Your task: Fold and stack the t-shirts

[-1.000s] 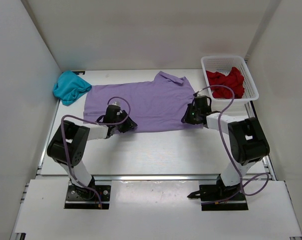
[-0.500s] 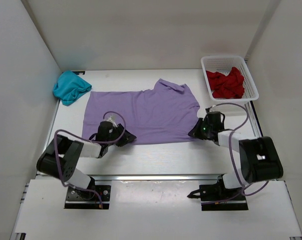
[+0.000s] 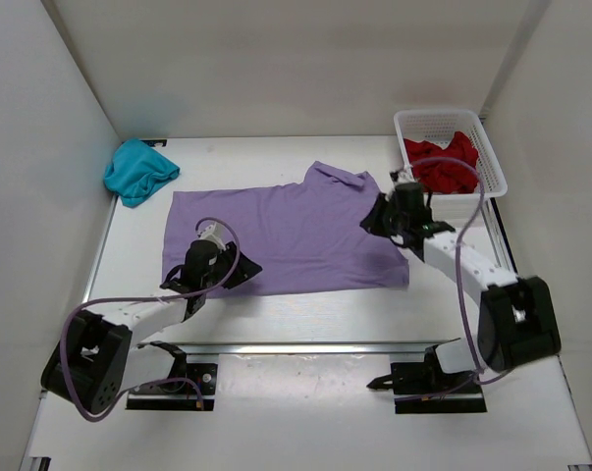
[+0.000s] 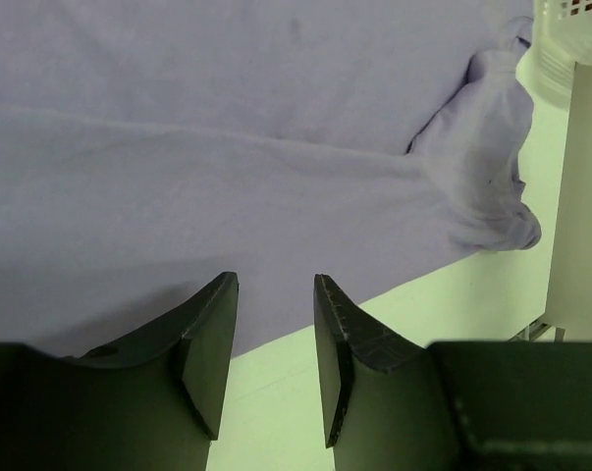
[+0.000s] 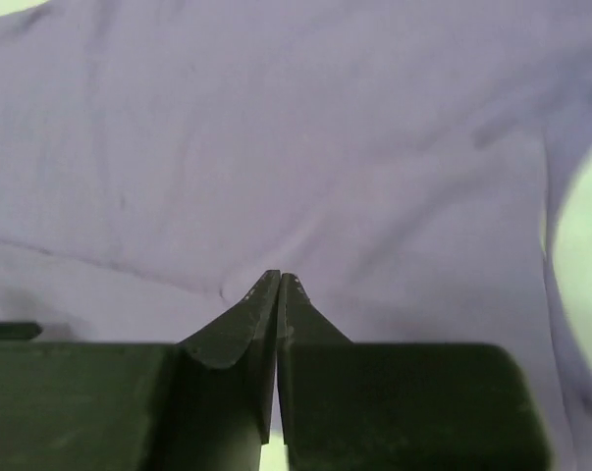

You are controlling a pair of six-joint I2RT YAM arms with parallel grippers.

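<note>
From above, the pale lavender cloth t-shirt [image 3: 286,231] lies spread on the white table [image 3: 305,319], with the left gripper [image 3: 242,270] at its near hem and the right gripper [image 3: 372,221] at its right-hand sleeve. Left wrist: jaws partly open over the hem, holding nothing. Right wrist: jaws closed, tips above creased cloth.

A white mesh basket [image 3: 492,149] sits at the upper right of the overhead view, on the white table [image 3: 276,157], near the right wall.

No readable text, labels or numbers anywhere.
</note>
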